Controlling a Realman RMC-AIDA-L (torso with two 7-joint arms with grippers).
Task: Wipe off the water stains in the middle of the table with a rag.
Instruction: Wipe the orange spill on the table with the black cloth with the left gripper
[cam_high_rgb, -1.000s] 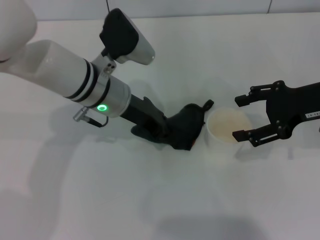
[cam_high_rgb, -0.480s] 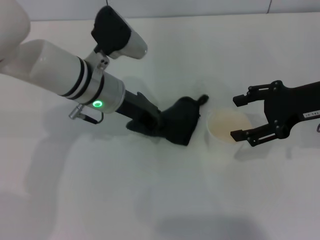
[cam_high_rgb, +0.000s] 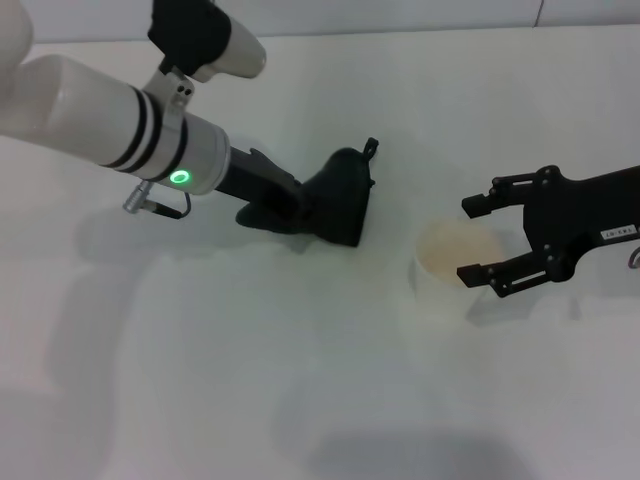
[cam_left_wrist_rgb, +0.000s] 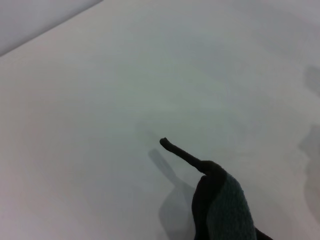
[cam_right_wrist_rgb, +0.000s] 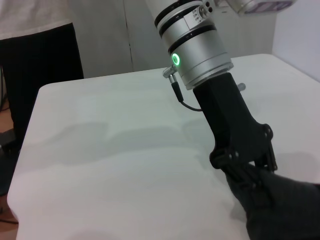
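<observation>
My left gripper (cam_high_rgb: 303, 208) is shut on the black rag (cam_high_rgb: 340, 198), which rests on the white table (cam_high_rgb: 330, 380) left of the middle, its pointed tail (cam_high_rgb: 371, 148) aimed at the far edge. The left wrist view shows the rag (cam_left_wrist_rgb: 220, 205) and its tail (cam_left_wrist_rgb: 180, 151) over bare tabletop. In the right wrist view the left gripper (cam_right_wrist_rgb: 248, 172) pinches the rag (cam_right_wrist_rgb: 287, 205). The water stains do not show in any view. My right gripper (cam_high_rgb: 478, 240) stands open at the right.
A whitish translucent cup (cam_high_rgb: 450, 255) stands right of the middle, and the right gripper's fingers (cam_high_rgb: 483, 273) reach over its right side. A dark-clothed person (cam_right_wrist_rgb: 35, 55) stands beyond the table's far end in the right wrist view.
The left arm has dragged the rag to the left and toward the far edge, away from the cup. The right gripper and the cup have barely moved.
</observation>
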